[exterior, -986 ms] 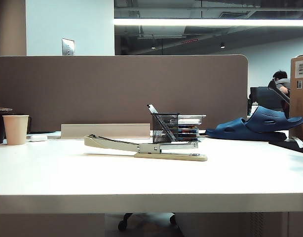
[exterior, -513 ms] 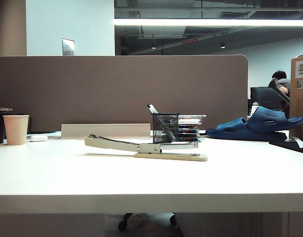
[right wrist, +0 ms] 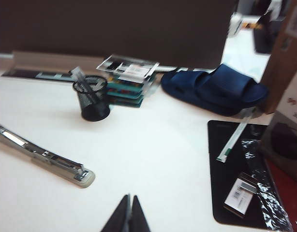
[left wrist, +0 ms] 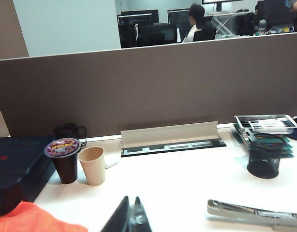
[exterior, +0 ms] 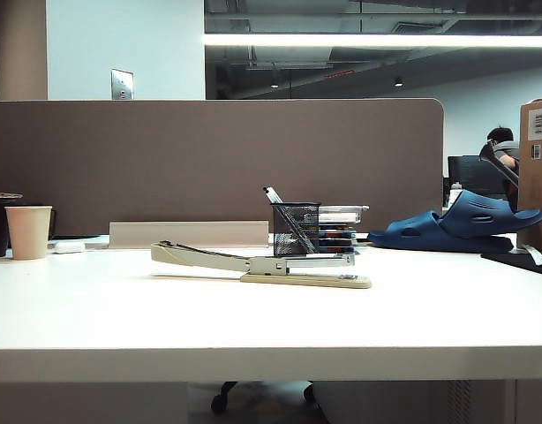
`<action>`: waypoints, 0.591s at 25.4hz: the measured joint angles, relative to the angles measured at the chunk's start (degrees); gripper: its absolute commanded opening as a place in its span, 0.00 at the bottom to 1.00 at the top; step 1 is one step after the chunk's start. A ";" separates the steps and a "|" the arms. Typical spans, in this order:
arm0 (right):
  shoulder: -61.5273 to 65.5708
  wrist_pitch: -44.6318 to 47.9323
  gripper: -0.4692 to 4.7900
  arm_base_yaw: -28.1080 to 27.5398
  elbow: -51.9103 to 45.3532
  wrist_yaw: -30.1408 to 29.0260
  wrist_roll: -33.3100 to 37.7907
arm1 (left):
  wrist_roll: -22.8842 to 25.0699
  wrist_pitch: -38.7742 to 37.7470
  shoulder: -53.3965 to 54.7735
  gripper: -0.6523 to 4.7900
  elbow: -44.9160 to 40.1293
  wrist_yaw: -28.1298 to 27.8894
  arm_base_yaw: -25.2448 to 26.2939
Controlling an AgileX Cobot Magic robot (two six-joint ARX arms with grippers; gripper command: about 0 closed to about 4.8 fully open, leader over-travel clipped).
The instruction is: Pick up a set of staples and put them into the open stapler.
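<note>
1. No arm or gripper shows in the exterior view; each gripper appears only at the edge of its own wrist picture, cut off by the frame.
2. The set of staples cannot be made out in any view, so its place cannot be told.
3. The right wrist picture is blurred; small items on the black mat (right wrist: 245, 183) at the table's right side are hard to identify.
4. The stapler (exterior: 262, 263) lies on the white table (exterior: 271, 318), its long beige arm swung back open at a shallow slant to the left of the silver channel. In the left wrist view only part of it (left wrist: 255, 213) is visible, cut by the frame edge; the right wrist view shows its channel and base (right wrist: 42, 154).
5. The left gripper (left wrist: 130, 218) hovers above the table near the paper cup (left wrist: 92, 165) and the lidded dark cup (left wrist: 64, 159), fingers pressed together, holding nothing.
6. The right gripper (right wrist: 128, 216) hangs over bare table between the stapler and the mat, fingers pressed together, empty, touching nothing.
7. The black mesh pen cup (exterior: 296, 229) stands just behind the stapler, with a stack of trays (exterior: 340, 228) beside it and a blue slipper (exterior: 461, 225) farther right.
</note>
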 measured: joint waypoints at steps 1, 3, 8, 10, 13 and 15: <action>-1.60 0.37 0.07 0.00 -1.44 0.28 0.04 | -0.04 -0.70 -2.01 0.11 -1.03 0.02 0.00; -6.62 0.52 0.07 0.00 -6.03 1.36 0.48 | -0.22 -1.22 -5.84 0.11 -3.28 0.00 0.00; -14.01 3.21 0.07 0.00 -14.71 1.73 0.68 | -1.22 -4.31 -12.55 0.11 -7.72 0.00 -0.02; -16.00 4.13 0.07 0.00 -17.00 1.81 0.70 | -1.70 -4.46 -14.62 0.11 -8.20 0.00 0.00; -19.89 5.75 0.07 0.00 -21.31 1.86 0.70 | -1.95 -4.87 -16.15 0.11 -8.55 0.04 -0.37; -22.97 6.97 0.07 0.02 -24.96 1.88 1.01 | -2.99 -5.64 -15.91 0.11 -8.92 0.33 -1.95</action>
